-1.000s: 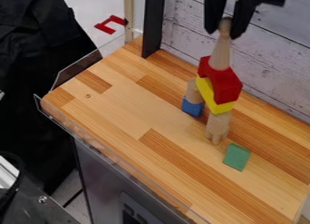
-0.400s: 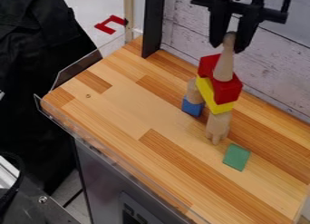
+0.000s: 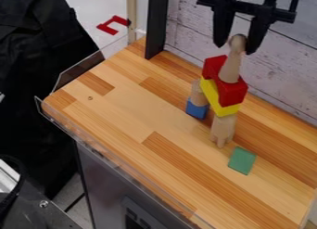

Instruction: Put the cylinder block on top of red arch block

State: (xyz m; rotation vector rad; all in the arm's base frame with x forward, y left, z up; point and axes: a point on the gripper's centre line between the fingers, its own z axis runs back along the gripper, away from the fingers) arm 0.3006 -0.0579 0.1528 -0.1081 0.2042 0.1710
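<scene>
At the top right, the gripper [image 3: 236, 48] points down with its fingers parted around the knobbed top of a tapering wooden cylinder block [image 3: 231, 68]. The cylinder leans slightly to the right, and its wide lower end meets the top of the red arch block [image 3: 232, 92]. Beneath the red arch lies a yellow block [image 3: 213, 96], which is carried by an upright wooden block [image 3: 223, 127] on the counter.
Just left of the stack, a small wooden cylinder [image 3: 198, 93] stands at a blue block [image 3: 197, 109]. A green block [image 3: 242, 160] lies in front of the stack on the wooden counter [image 3: 117, 114]. Behind rises a whitewashed plank wall [image 3: 272, 66].
The gripper and wooden cylinder came down and slightly right, bringing the cylinder onto the red arch. Since the middle frame, the fingers have spread a little and the cylinder's top has tilted right.
</scene>
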